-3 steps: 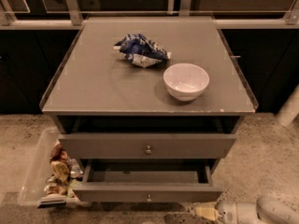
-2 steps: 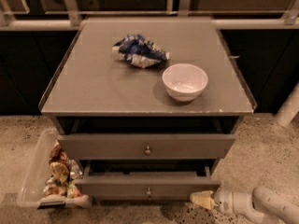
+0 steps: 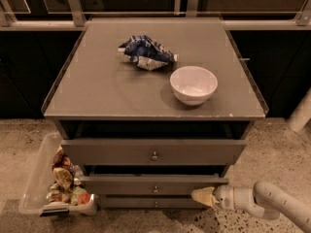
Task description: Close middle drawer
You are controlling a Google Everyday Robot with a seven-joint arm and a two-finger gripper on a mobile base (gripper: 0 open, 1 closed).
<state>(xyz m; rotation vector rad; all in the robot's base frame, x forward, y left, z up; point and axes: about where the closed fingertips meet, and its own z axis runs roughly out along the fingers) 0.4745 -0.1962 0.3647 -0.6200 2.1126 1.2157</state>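
The middle drawer (image 3: 121,184) is a grey flat front with a small round knob (image 3: 155,189). It stands out only a little from the cabinet, beneath the taller top drawer (image 3: 107,152), which is pulled out. My gripper (image 3: 203,196) comes in from the lower right. Its yellowish fingertips are together in one point and touch the right end of the middle drawer's front. It holds nothing. The slim bottom drawer (image 3: 131,203) sits just below.
On the cabinet top (image 3: 97,91) lie a white bowl (image 3: 193,84) and a crumpled blue chip bag (image 3: 146,52). A clear plastic bin (image 3: 36,178) of snacks stands on the floor left of the drawers. A white post (image 3: 301,113) is at the right.
The middle drawer has slid into the cabinet and its tray no longer shows. My gripper has moved up and inward with the drawer front.
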